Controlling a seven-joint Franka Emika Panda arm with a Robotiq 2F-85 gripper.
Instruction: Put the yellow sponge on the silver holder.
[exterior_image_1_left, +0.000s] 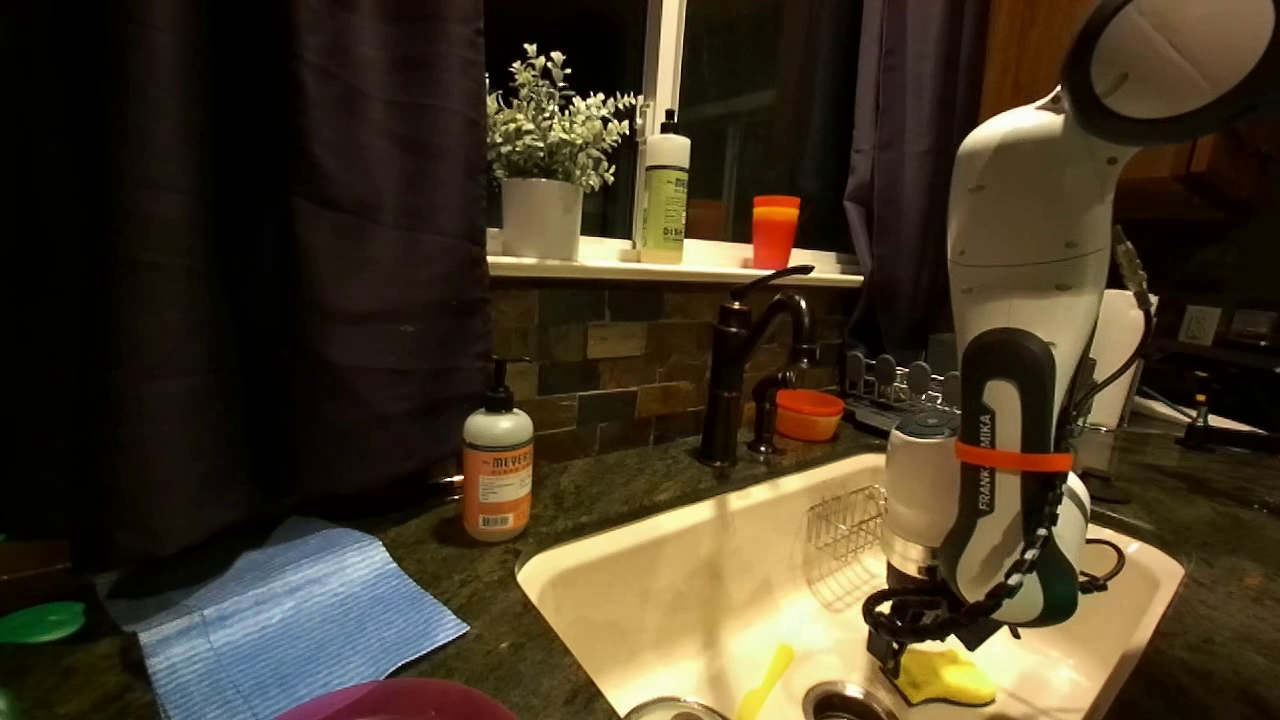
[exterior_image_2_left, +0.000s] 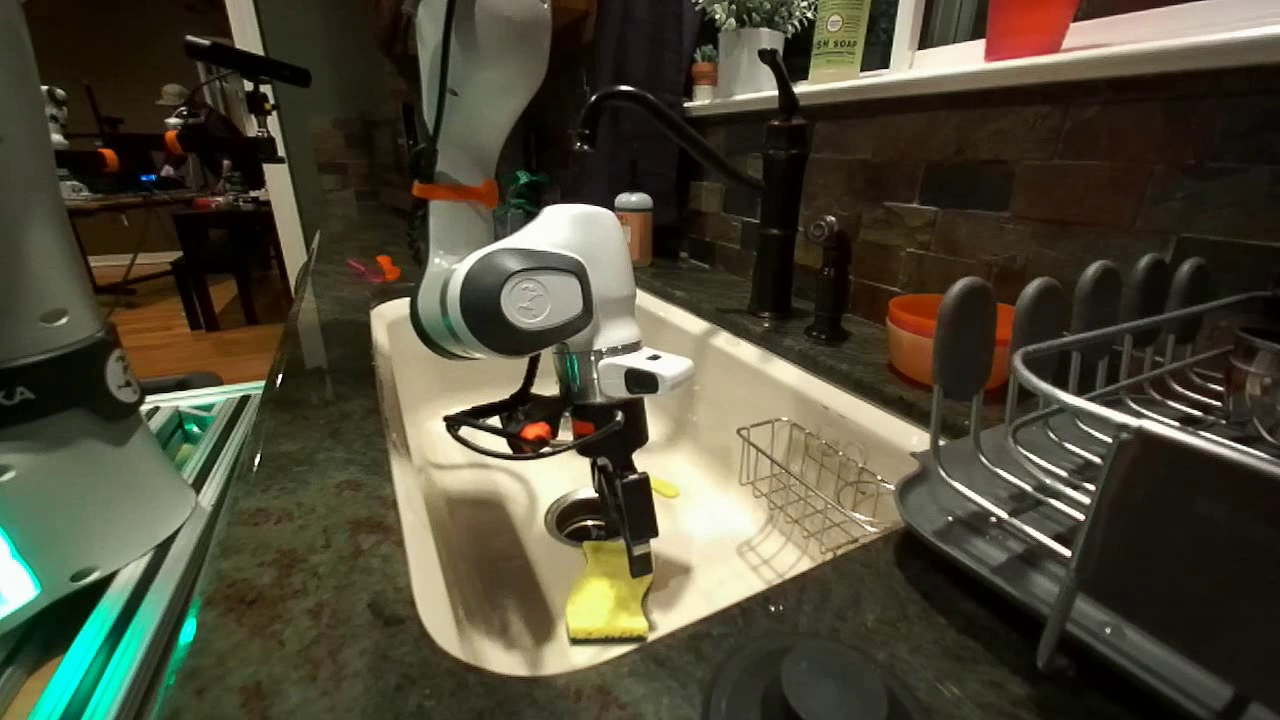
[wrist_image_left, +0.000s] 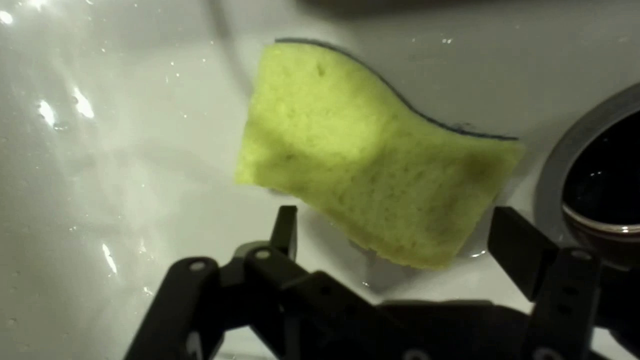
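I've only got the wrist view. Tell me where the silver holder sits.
Observer: The silver holder sits inside the sink, on the side of the faucet, near the dish rack.
Operator: Besides the yellow sponge, name something lying on the sink floor.
Observer: In an exterior view, a slim yellow piece, perhaps a utensil, lies left of the drain.
Operator: Name one thing on the counter near the silver holder.
Observer: An orange bowl, between the faucet and the dish rack.
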